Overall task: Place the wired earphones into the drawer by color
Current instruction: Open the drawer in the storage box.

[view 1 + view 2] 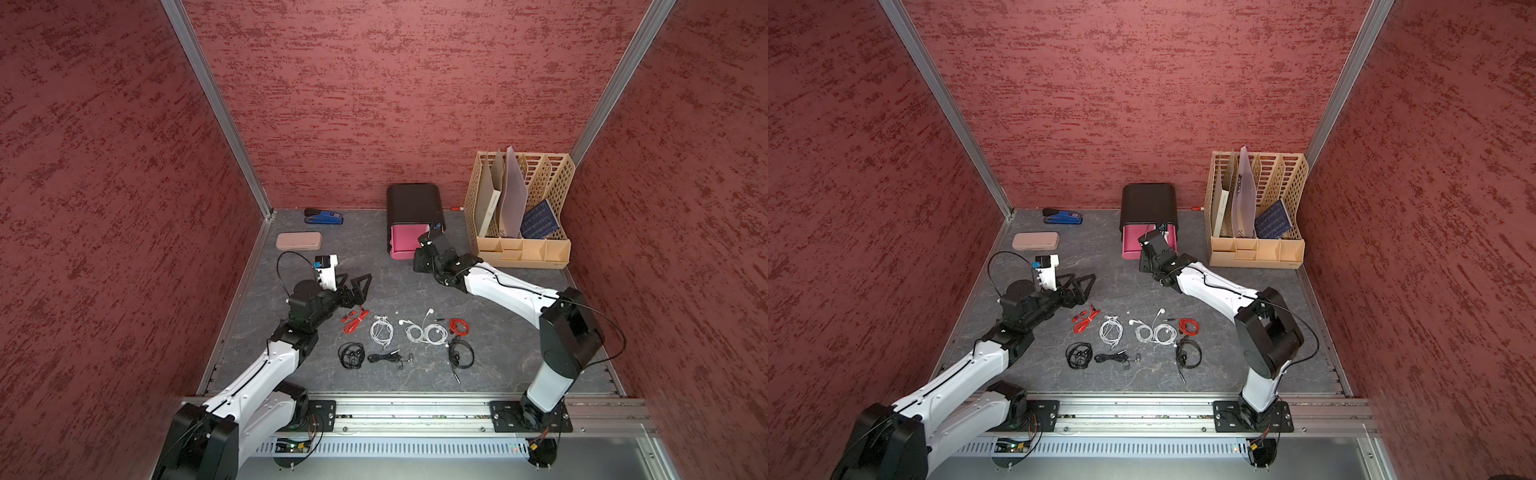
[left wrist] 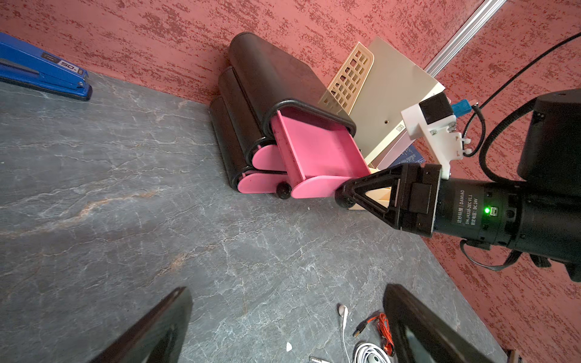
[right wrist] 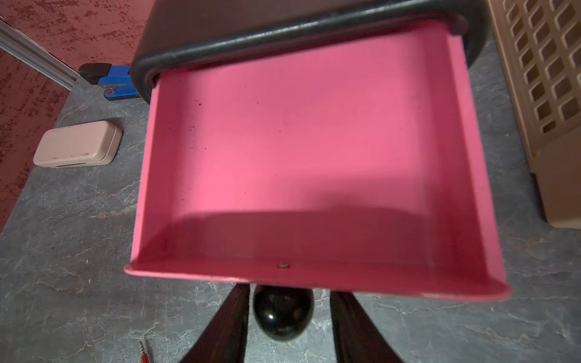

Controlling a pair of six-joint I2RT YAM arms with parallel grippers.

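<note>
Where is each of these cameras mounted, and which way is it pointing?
Both top views: high over the front rail, looking down on the table, earphones, left arm and right arm.
Left wrist: on the left arm, looking past the left gripper's open fingers toward the drawer; the right gripper shows.
Right wrist: on the right arm, looking down into the empty drawer; its fingers flank the knob.
Shared: both wrist views show the drawer and stapler.

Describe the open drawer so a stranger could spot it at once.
Find the black drawer cabinet against the back wall, beside the beige file rack. Its top pink drawer is pulled out and empty; the two drawers below are pushed in.
</note>
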